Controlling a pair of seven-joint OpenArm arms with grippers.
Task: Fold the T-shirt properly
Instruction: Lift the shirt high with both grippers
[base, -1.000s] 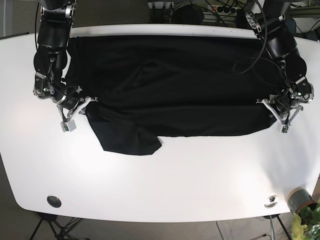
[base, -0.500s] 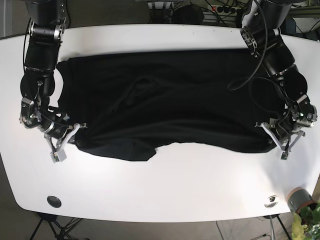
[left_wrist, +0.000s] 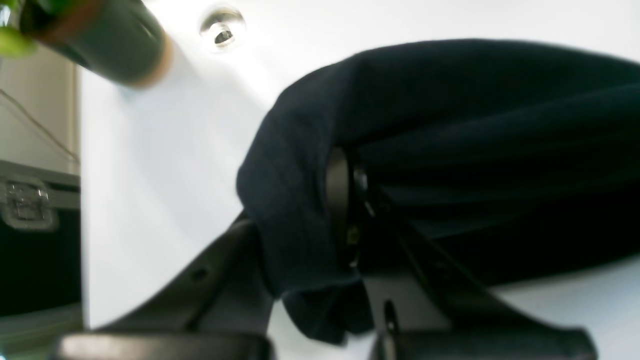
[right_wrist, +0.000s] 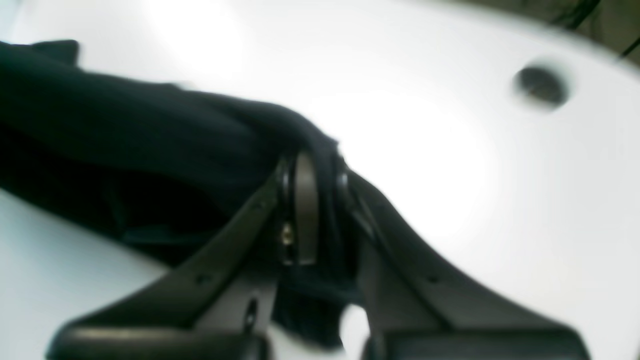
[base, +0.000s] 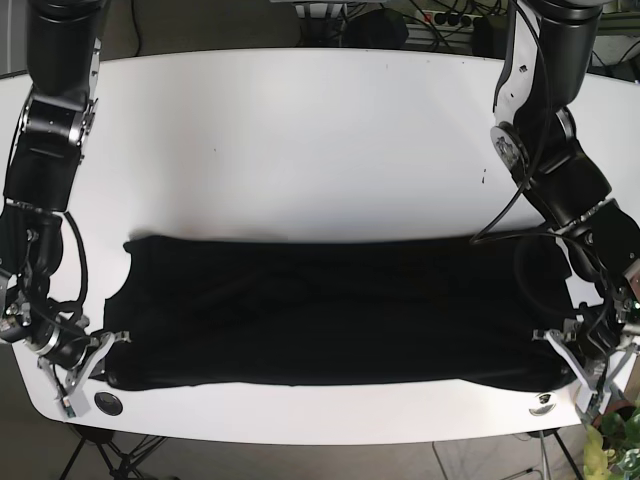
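Grippers (base: 578, 372) pinching soft black T-shirt (base: 320, 310)

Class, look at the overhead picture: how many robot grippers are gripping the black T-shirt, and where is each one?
2. The right gripper pinches the T-shirt at its near corner on the picture's left; the left gripper pinches the opposite near corner.

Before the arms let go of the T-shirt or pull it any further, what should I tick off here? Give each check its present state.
1. Left gripper pinching T-shirt fabric: ok, cloth sits between its jaws.
2. Right gripper pinching fabric: ok, cloth wraps its fingers.
3. Shirt lying wholly on the white table: not ok, its near corners are held up in the air.
4. Front hem straight: ok, roughly even between both grippers.
5. Layers aligned underneath: cannot tell, hidden.
6. Room ahead of the left gripper: not ok, the table edge and a potted plant are close.
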